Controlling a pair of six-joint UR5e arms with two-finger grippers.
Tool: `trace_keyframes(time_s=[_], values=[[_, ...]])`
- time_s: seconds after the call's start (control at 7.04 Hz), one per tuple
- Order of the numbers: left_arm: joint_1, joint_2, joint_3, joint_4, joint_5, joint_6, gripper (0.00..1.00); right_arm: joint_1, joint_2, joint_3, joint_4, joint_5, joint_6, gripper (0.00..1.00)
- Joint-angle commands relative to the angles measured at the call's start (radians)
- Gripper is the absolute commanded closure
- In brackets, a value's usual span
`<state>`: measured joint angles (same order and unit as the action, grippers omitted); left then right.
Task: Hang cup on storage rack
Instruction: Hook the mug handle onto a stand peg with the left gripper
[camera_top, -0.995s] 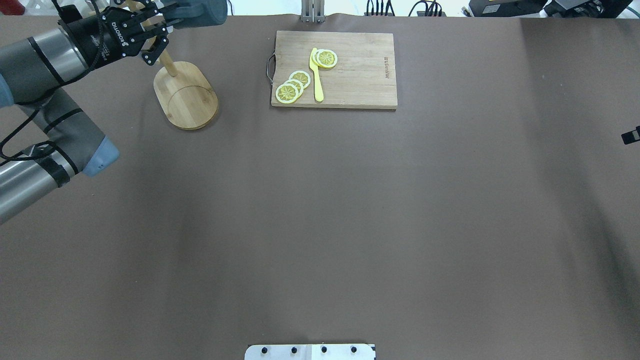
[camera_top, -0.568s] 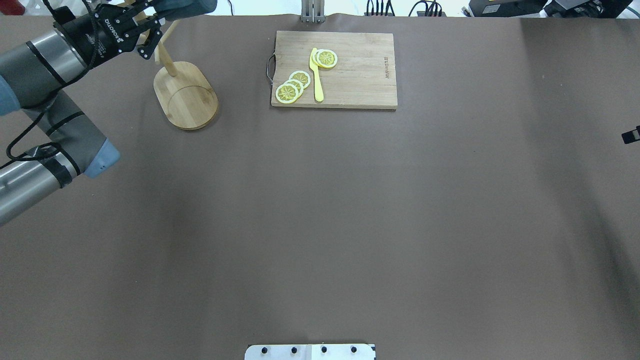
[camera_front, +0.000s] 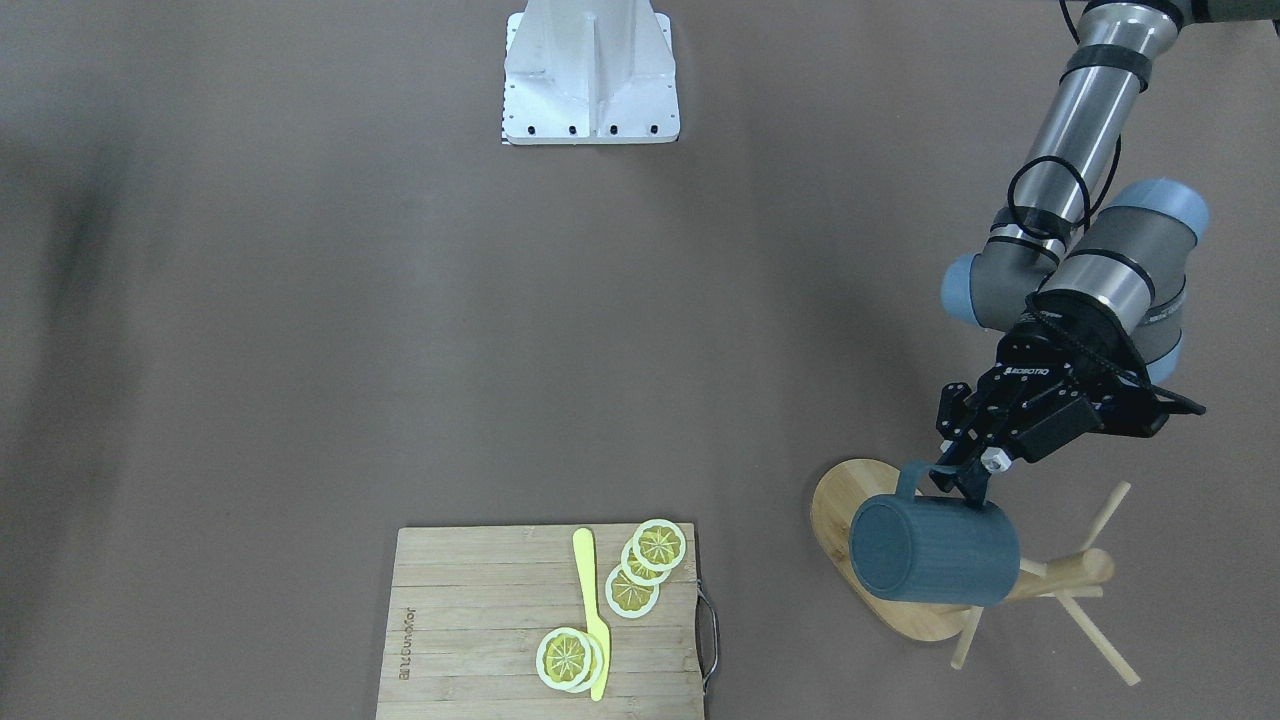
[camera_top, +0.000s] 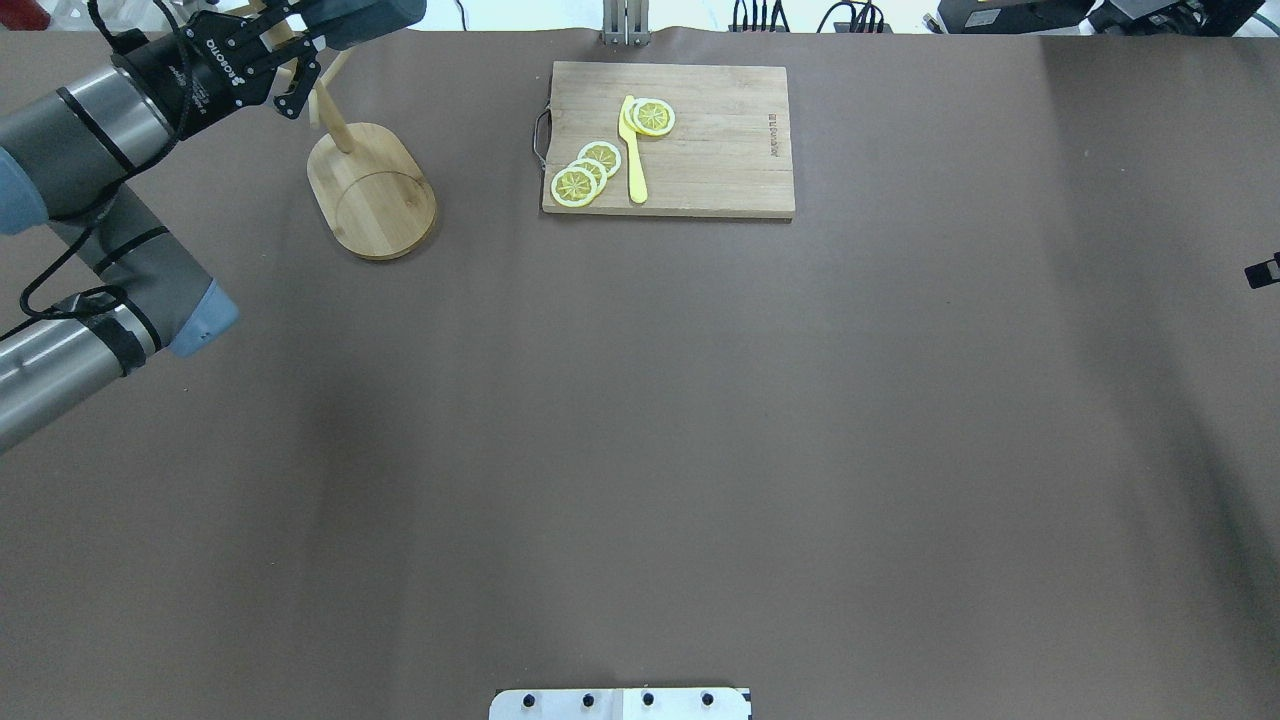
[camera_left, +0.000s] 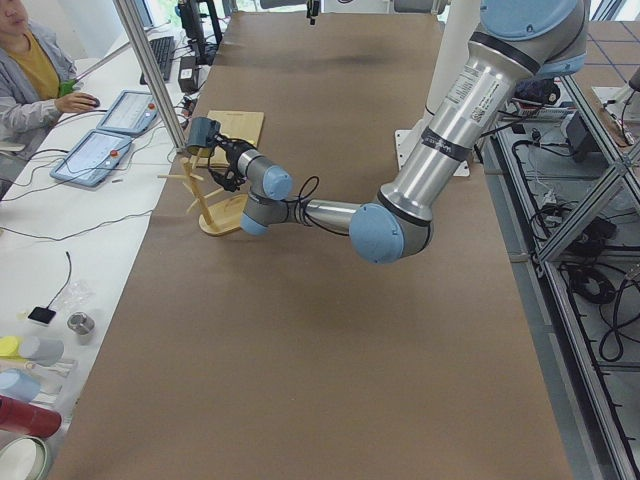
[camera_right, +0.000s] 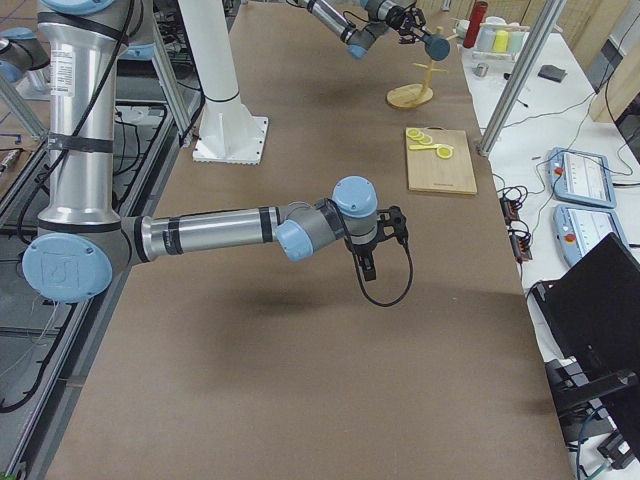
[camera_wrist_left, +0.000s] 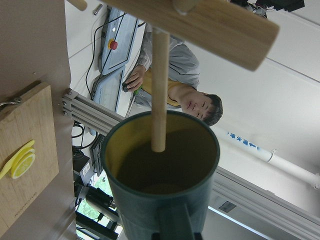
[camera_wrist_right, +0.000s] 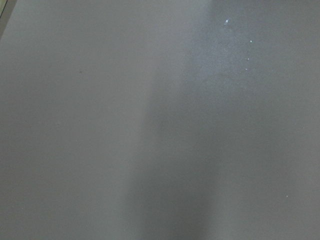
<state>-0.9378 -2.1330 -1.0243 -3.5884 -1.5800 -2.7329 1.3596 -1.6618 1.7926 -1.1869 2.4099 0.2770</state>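
My left gripper (camera_front: 965, 482) is shut on the handle of the dark teal cup (camera_front: 935, 552) and holds it on its side above the bamboo storage rack's oval base (camera_front: 835, 497), beside the central post (camera_front: 1075, 572). In the overhead view the gripper (camera_top: 298, 45) and cup (camera_top: 365, 14) sit at the far left edge, over the rack (camera_top: 372, 190). In the left wrist view a thin peg (camera_wrist_left: 159, 85) crosses the cup's yellowish mouth (camera_wrist_left: 160, 165); how deep its tip reaches I cannot tell. My right gripper (camera_right: 370, 262) hovers over bare table; it is open.
A slatted wooden cutting board (camera_top: 700, 140) with lemon slices (camera_top: 585, 172) and a yellow knife (camera_top: 632, 150) lies right of the rack. Operators' desks and a seated person (camera_left: 30, 70) are beyond the far table edge. The robot's base plate (camera_front: 592, 70) is at the near edge.
My left gripper has carried the cup a little to the left and toward the far table edge, closer to the rack's post and pegs. The right arm has not moved.
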Motion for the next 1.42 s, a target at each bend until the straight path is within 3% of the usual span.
trace_keyframes(time_s=[0.0,1.28], values=[[0.001,0.001,0.062,-0.056,0.023,-0.056,1.0,0.003,-0.001,0.005,0.0,0.0,0.001,0.0],[-0.001,0.027,0.07,-0.07,0.025,-0.096,1.0,0.001,0.0,0.014,0.0,0.0,0.002,0.0]])
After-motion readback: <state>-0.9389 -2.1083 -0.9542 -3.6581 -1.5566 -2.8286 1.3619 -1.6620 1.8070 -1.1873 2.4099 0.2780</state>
